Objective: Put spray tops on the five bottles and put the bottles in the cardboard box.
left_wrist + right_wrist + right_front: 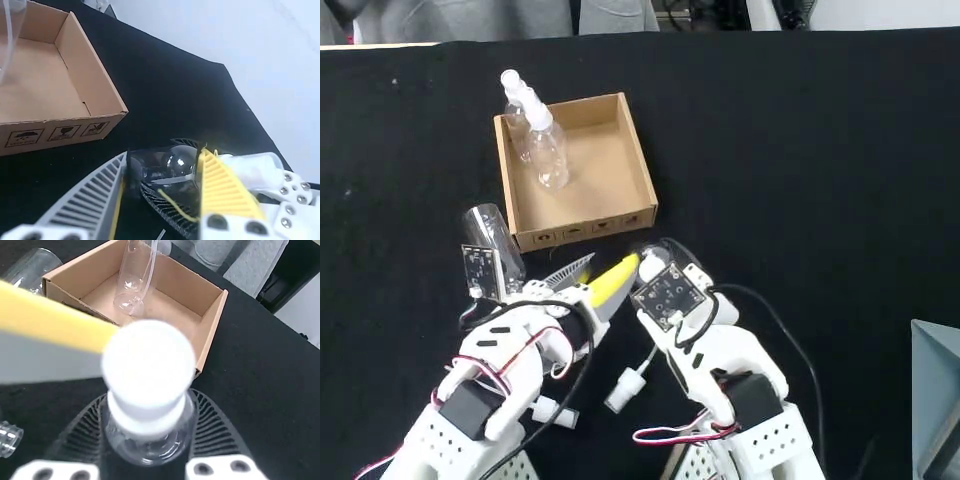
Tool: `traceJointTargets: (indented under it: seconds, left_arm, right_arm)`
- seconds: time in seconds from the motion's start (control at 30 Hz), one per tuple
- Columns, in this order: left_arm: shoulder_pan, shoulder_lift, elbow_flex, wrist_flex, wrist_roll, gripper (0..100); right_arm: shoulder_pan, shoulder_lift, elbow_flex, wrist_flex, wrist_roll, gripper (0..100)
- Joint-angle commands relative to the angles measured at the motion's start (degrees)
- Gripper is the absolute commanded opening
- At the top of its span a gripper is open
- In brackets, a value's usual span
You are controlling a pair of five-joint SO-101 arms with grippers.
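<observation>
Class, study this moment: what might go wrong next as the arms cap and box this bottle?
The left tool meets the right tool at the spray top; a bump may skew it or slip the bottle. Two capped bottles lean in the cardboard box; the next one may topple them.

Two capped bottles [545, 140] lean in cardboard box [585, 232].

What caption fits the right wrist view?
Clear plastic bottle with white spray top gripped between black ribbed jaws, open brown cardboard box behind.
</observation>
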Motion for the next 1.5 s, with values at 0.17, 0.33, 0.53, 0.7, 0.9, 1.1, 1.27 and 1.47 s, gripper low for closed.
traceJointTargets:
  seconds: [0.17,0.33,0.53,0.7,0.9,1.1,1.27,1.47]
  left_arm:
    - [-4.00,-0.09,-4.97,0.35,0.35,21]
    - [-6.99,-0.09,-5.85,0.35,0.44,21]
    - [-10.15,-0.09,-8.04,0.53,0.44,21]
    - [-14.99,-0.18,-9.63,0.53,0.44,21]
    - [-20.18,-0.18,-10.59,0.53,0.44,21]
    - [-24.92,-0.18,-9.89,0.44,0.00,21]
    - [-30.90,-0.18,-10.59,-0.18,-0.09,21]
    - [-33.63,-0.18,-8.13,-2.73,-4.92,21]
  right_arm:
    - [0.97,-5.85,-0.31,-1.14,-0.35,5.0]
    - [0.97,-5.85,-0.31,-1.14,-0.35,5.0]
    - [1.05,-5.85,-0.31,-1.14,-0.35,5.0]
    - [1.05,-5.85,-0.31,-1.14,-0.35,5.0]
    - [1.05,-5.85,-0.31,-1.14,-0.35,5.0]
    - [1.05,-5.85,-0.31,-1.14,-0.35,5.0]
    - [1.14,-5.85,-0.31,-1.14,-0.35,5.0]
    - [1.14,-5.93,-0.31,-1.14,-0.26,5.0]
